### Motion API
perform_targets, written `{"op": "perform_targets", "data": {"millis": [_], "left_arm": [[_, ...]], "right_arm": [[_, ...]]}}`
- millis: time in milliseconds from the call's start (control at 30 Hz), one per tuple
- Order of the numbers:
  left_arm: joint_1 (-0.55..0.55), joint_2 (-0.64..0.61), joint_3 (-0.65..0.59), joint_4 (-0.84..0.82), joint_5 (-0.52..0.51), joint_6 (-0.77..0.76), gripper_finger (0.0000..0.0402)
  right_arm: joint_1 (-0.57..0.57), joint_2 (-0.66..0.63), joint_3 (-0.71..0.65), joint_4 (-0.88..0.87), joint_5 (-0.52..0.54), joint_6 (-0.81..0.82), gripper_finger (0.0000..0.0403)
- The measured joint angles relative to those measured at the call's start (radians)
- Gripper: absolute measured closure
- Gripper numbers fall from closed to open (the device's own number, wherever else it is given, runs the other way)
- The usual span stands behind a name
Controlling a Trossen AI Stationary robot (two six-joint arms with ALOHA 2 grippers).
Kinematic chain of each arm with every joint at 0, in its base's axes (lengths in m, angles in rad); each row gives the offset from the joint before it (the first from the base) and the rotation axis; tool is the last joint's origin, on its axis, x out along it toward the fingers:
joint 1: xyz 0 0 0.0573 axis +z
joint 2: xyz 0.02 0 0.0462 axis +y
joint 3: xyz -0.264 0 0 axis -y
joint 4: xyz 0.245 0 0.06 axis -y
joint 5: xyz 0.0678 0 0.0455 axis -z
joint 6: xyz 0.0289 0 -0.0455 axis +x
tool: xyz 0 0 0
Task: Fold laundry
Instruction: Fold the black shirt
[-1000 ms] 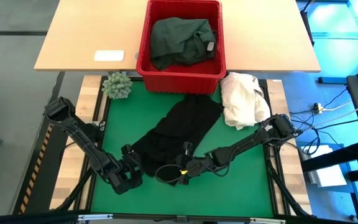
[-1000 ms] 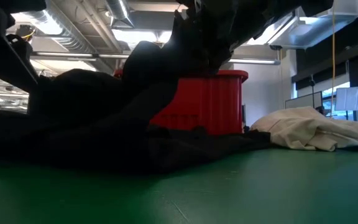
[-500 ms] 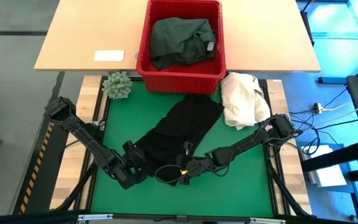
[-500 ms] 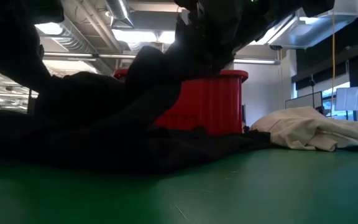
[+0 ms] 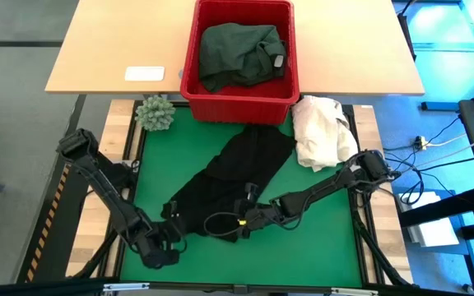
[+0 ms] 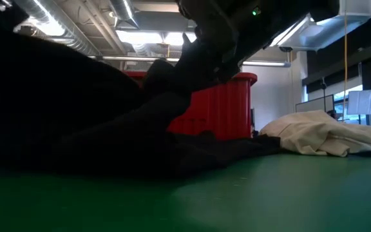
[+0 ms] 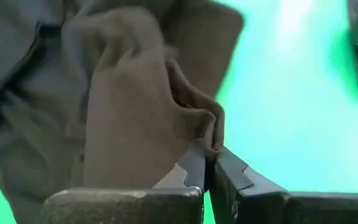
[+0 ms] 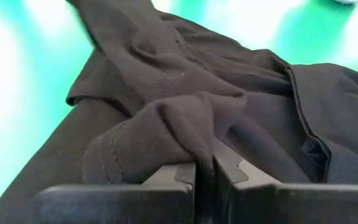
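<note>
A black garment (image 5: 239, 168) lies slantwise on the green mat (image 5: 319, 238), running from the red basket (image 5: 189, 82) toward the near edge. In the low view it is a dark mound (image 6: 108, 138). My left gripper (image 5: 174, 231) is shut on its near-left end. My right gripper (image 5: 239, 225) is shut on its near end, a little to the right. A dark green garment (image 5: 237, 51) sits bunched inside the basket. My left gripper pinches a bunched fold of the black garment (image 7: 199, 132) between its two fingers, at the garment's near-left end. It comes slanting down from the table's left. The fold is raised off the mat; the rest of the garment lies on the mat. My right gripper pinches a rolled-over fold of the black garment (image 8: 182, 142) between its two fingers, at the near end. It reaches in from the table's right, slanting down. The cloth beyond the fold lies slack and creased on the mat.
A cream-white cloth heap (image 5: 323, 131) lies at the mat's far right corner, also in the low view (image 6: 327, 136). A small spiky plant (image 5: 155, 113) stands at the far left corner. The basket and a white pad (image 5: 144, 74) rest on the wooden table behind.
My left gripper has taken hold of the black garment's near-left end. It has moved toward the near edge and up, rolling a little. That end of the cloth has risen with it; the rest stays on the mat.
</note>
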Motion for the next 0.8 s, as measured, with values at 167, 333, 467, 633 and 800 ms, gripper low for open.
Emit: {"op": "perform_targets", "data": {"millis": [167,333,467,633,800], "left_arm": [[-0.021,0.011,0.010,0.021,0.014,0.088,0.0401],[-0.009,0.089,0.010,0.020,0.152,0.116,0.0391],[-0.009,0.110,0.010,0.025,0.193,0.145,0.0359],[-0.009,0.104,0.036,-0.004,0.208,0.190,0.0311],[-0.009,0.102,0.086,-0.129,0.208,0.194,0.0273]], "right_arm": [[-0.007,0.000,0.000,-0.001,-0.002,0.000,0.0387],[-0.006,0.000,0.000,-0.015,-0.005,0.000,0.0387],[-0.006,0.000,0.000,-0.017,-0.005,0.000,0.0387],[-0.006,0.000,0.000,-0.022,-0.009,0.000,0.0386],[-0.006,0.000,0.000,-0.023,-0.010,0.000,0.0386]]}}
